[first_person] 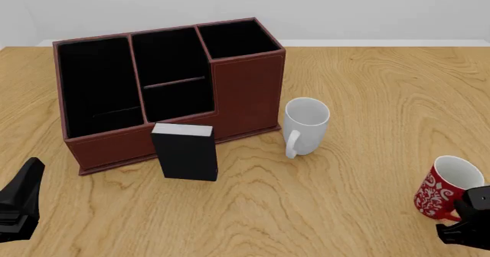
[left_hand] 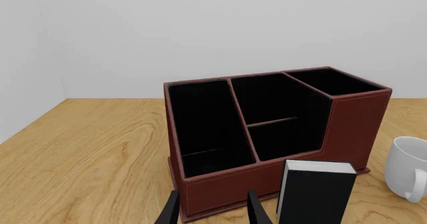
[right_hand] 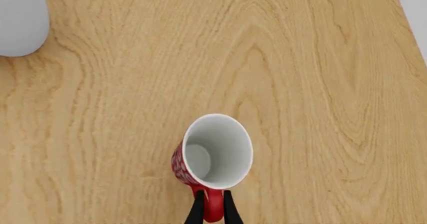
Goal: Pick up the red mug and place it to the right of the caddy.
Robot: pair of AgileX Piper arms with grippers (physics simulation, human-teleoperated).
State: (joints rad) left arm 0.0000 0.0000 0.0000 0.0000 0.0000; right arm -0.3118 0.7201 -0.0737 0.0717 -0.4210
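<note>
The red mug [first_person: 442, 189] with a white swirl pattern stands upright on the table at the near right. In the right wrist view I look down into its white inside [right_hand: 215, 154]. My right gripper [right_hand: 213, 213] is shut on its red handle, one finger on each side; it also shows in the front view [first_person: 462, 218] just in front of the mug. The dark red-brown caddy [first_person: 247, 90] stands at the far left, and also shows in the left wrist view [left_hand: 357, 124]. My left gripper [left_hand: 212, 213] is open and empty, low in front of the caddy.
A plain white mug [first_person: 304, 125] stands just right of the caddy, between it and the red mug. A small black box with a white top [first_person: 185, 154] stands upright against the caddy's front. The left arm [first_person: 22, 202] is at the near left edge.
</note>
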